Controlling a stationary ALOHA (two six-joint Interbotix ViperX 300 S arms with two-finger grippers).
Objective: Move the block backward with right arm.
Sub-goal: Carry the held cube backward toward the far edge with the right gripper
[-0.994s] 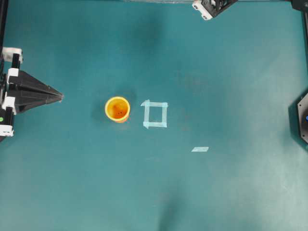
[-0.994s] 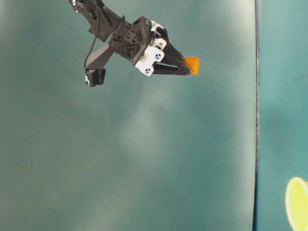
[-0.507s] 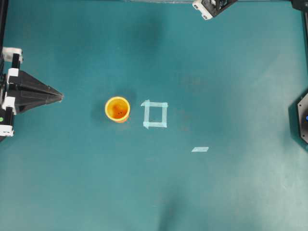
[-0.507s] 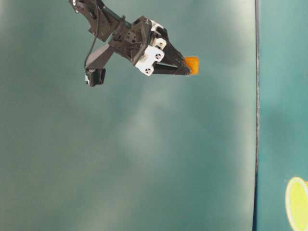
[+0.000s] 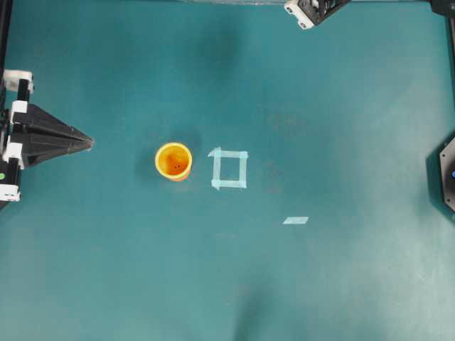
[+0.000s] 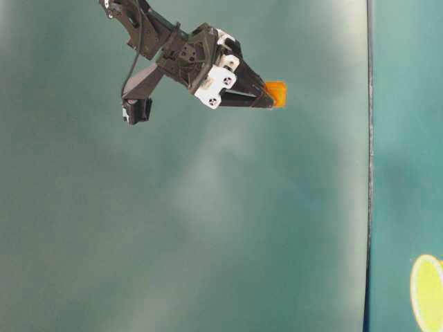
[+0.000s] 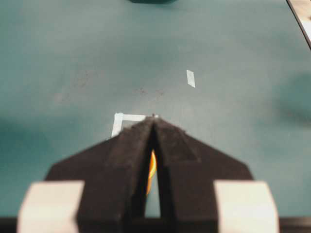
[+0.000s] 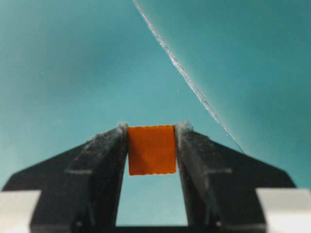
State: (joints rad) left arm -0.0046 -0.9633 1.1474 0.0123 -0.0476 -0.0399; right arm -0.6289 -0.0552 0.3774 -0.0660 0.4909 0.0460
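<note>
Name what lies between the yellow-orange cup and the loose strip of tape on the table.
In the overhead view, the tape square lies between the cup and the tape strip.

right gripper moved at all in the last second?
No. In the table-level view the right gripper, shut on the block, sits at the same spot relative to the dark vertical edge.

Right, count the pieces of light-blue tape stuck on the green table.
2: a light-blue tape square outline just right of the yellow-orange round cup in the overhead view, and a short light-blue tape strip lower right of it. None seem hidden.
</note>
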